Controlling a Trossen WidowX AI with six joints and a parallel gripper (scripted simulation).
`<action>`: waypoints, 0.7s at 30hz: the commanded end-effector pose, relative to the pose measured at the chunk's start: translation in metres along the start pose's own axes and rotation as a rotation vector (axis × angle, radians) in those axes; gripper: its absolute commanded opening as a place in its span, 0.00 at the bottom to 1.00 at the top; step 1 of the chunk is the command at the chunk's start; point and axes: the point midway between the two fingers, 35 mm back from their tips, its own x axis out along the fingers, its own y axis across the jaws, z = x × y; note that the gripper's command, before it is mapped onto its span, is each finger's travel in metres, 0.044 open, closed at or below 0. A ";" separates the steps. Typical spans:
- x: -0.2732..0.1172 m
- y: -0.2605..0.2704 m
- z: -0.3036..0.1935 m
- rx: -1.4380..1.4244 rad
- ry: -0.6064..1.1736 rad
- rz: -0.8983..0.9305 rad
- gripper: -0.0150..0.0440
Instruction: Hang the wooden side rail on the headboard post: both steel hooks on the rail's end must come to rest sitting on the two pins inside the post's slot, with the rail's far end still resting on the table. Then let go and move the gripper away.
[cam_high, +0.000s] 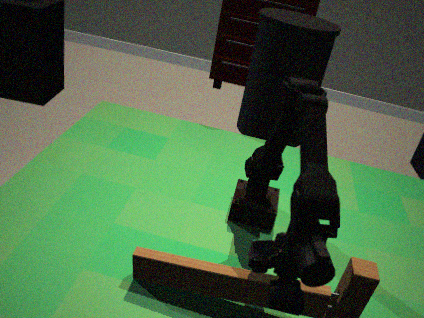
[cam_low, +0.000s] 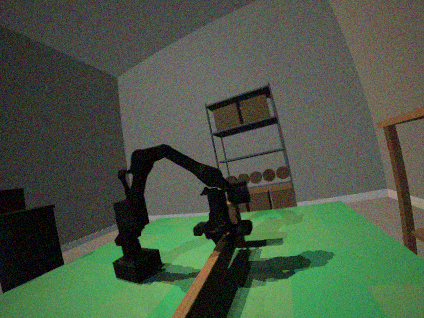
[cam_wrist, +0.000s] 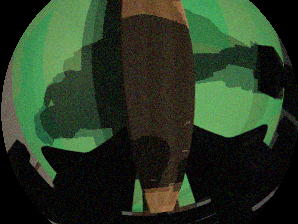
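Observation:
The wooden rail (cam_high: 187, 272) (cam_low: 202, 280) (cam_wrist: 160, 75) is long and brown. Its far end is at the left in the top view, low over the green table top, with the bottom corner close to its shadow. The headboard post (cam_high: 359, 290) (cam_low: 233, 212) stands upright at the rail's other end. Small pale metal bits show in the narrow gap between rail and post in the top view; whether the hooks sit on the pins cannot be seen. My gripper (cam_high: 286, 299) (cam_wrist: 154, 123) is shut on the rail near the post, with a finger on each side. The slot and pins are hidden.
The arm's base (cam_high: 252, 212) (cam_low: 137, 265) (cam_wrist: 270, 70) stands behind the rail in the top view. The green table top (cam_high: 165, 210) (cam_low: 340, 285) lies under everything. A dark cylinder (cam_high: 285, 55), a drawer cabinet (cam_high: 235, 40) and a shelf rack (cam_low: 246, 129) stand beyond it.

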 end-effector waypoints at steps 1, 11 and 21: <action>-0.005 0.003 -0.001 0.004 0.003 0.013 0.25; -0.004 0.003 -0.002 0.004 0.003 0.013 0.25; -0.003 0.003 -0.003 0.004 0.003 0.014 0.25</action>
